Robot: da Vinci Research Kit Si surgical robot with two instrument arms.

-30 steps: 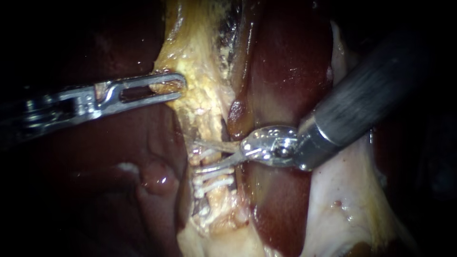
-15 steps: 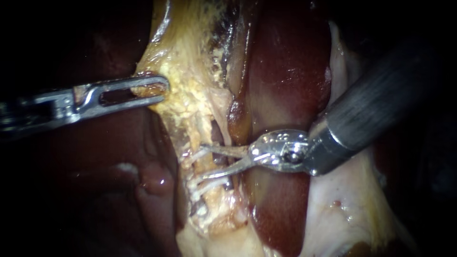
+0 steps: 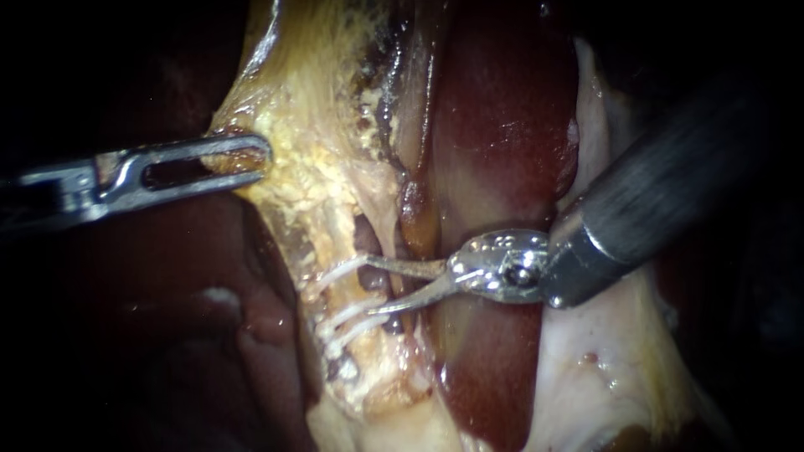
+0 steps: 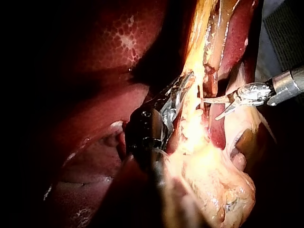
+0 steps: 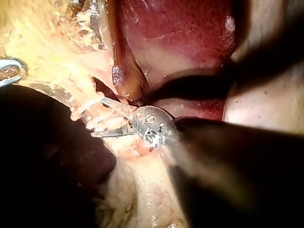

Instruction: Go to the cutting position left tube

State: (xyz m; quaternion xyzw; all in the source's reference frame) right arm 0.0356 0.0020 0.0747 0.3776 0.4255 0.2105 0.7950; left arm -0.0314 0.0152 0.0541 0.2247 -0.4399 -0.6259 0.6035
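Now left instrument (image 3: 239, 159) has jaws clamped on yellow tissue (image 3: 318, 167); right instrument (image 3: 373, 285) jaws gape amid three clips (image 3: 345, 316).

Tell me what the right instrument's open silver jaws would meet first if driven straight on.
Most likely the pale yellowish tube, between its thin white clips, just ahead of the silver right instrument, jaws open; depth is unclear.

Your tube (image 3: 347, 291) runs upright, thin and pale, in yellow fat (image 3: 318, 184), with three white clips (image 3: 352, 316) across it.
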